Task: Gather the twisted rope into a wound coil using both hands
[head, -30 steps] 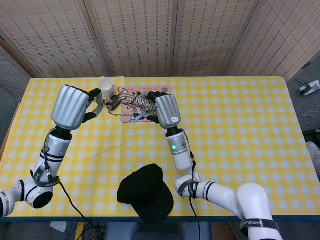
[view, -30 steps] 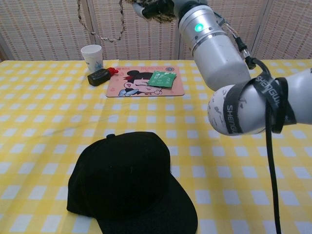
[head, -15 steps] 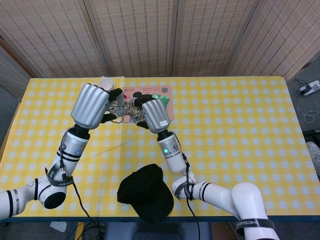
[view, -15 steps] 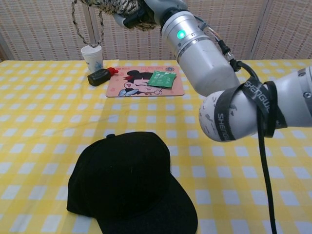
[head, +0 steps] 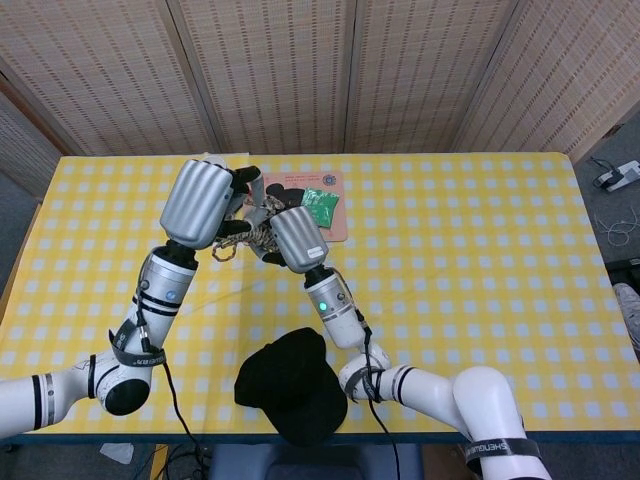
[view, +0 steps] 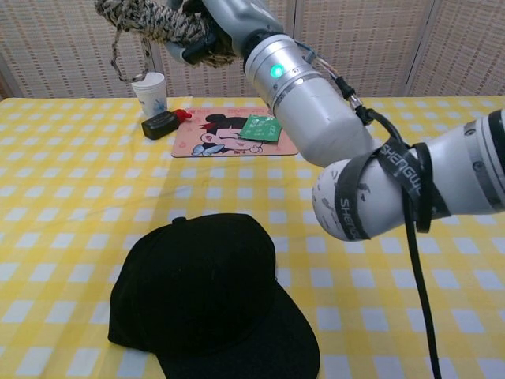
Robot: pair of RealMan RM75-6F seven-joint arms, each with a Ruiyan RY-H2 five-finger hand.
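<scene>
- Overhead, twisted rope point(view: 162, 22): beige-and-dark cord, bunched into a thick bundle, held in the air above the table's far left part; a thin loop of it dangles below the bundle in the chest view.
- Right hand point(head: 283, 236): fingers closed around the rope bundle, silver back turned up toward the head camera; green light lit on the forearm behind it.
- Left hand point(head: 215, 205): raised just beside the right one, dark fingers curled in against the rope; whether they actually grip it cannot be told, as the hand's back hides them.
- Table point(head: 480, 250): yellow-and-white checked cloth.
- Black cap point(view: 209, 288): lying on the near edge, brim toward the robot.
- Cartoon mat point(view: 217, 134): pink, flat at the far side, with a green packet point(view: 261, 128) on its right part.
- Paper cup point(view: 150, 93): white, upright, left of the mat.
- Small black device point(view: 161, 125): just in front of the cup, a red piece at its end.
</scene>
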